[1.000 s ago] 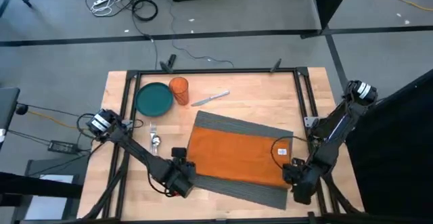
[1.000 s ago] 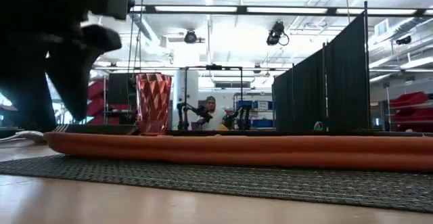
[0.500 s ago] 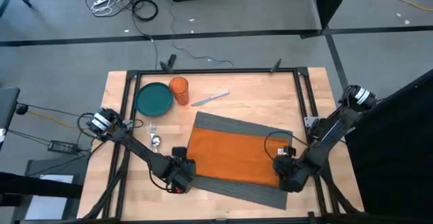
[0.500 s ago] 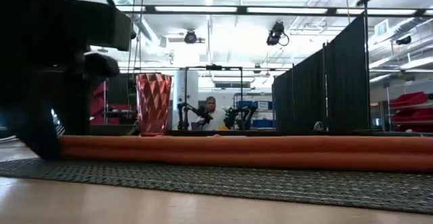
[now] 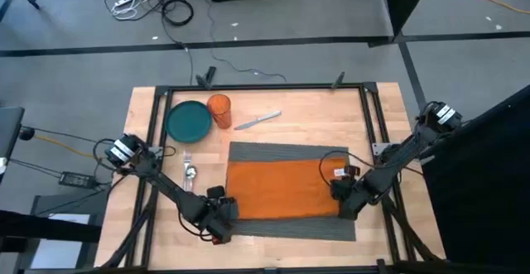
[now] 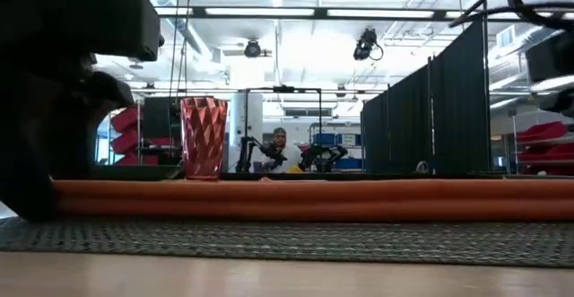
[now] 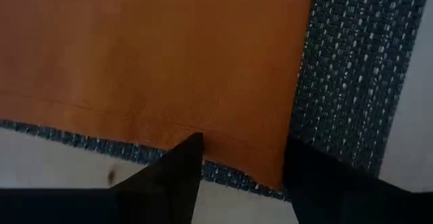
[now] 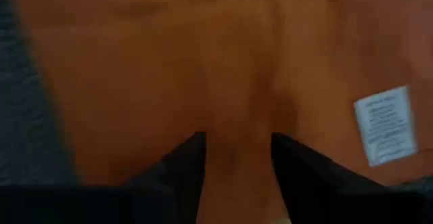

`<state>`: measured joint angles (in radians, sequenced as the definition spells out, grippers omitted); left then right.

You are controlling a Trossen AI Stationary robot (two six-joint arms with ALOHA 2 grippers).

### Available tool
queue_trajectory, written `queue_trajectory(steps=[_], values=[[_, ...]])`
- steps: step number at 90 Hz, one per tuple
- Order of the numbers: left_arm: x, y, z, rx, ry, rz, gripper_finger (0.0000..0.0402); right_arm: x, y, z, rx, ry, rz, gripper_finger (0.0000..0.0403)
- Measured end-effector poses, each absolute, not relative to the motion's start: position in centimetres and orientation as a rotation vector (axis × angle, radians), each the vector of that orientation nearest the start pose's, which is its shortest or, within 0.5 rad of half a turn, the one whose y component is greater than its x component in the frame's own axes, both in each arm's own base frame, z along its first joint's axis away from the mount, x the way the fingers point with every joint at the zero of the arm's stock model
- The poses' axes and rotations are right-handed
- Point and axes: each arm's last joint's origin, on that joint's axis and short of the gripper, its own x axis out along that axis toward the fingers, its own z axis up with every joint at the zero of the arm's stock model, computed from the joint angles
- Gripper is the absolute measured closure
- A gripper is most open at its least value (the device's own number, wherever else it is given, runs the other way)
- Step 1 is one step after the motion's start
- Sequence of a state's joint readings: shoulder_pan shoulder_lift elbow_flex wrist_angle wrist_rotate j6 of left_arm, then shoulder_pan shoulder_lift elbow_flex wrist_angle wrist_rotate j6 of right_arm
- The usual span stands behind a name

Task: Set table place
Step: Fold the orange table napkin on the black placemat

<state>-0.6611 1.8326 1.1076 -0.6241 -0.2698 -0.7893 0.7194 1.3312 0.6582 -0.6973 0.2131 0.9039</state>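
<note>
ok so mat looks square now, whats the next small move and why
Probably let go and lift both arms clear. The placemat lies parallel to the table edges with the orange napkin flat on it, while the left gripper and right gripper sit at its ends.

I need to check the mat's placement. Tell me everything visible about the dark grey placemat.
The dark grey ribbed woven placemat lies flat on the light wooden plank table, edges square with it. An orange cloth napkin covers most of it, leaving grey borders. The left hand sits at its near left corner, the right hand over the middle of its right end.
</note>
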Motion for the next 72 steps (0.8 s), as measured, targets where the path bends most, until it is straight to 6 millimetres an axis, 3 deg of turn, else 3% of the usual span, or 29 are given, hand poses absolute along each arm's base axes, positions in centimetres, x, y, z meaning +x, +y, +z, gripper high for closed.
queue_trajectory(steps=[13,28,38,51,72], values=[[27.5,-20.4,17.2,-0.037,1.227,0.164,0.0229,15.0,13.1,18.4,0.270,1.217,-0.059,0.0264],[29.0,-21.1,19.7,0.027,1.113,0.108,0.0229,13.9,14.6,20.5,0.410,1.120,0.114,0.0264],[29.6,-20.4,19.6,0.075,1.114,0.088,0.0229,13.9,15.2,21.3,0.410,1.025,0.185,0.0264],[29.5,-19.8,19.0,0.053,1.172,0.064,0.0229,14.9,15.5,21.8,0.393,0.851,0.135,0.0265],[29.1,-19.8,16.3,0.046,1.248,0.063,0.0229,13.8,18.0,21.0,0.344,0.882,0.253,0.0221]])
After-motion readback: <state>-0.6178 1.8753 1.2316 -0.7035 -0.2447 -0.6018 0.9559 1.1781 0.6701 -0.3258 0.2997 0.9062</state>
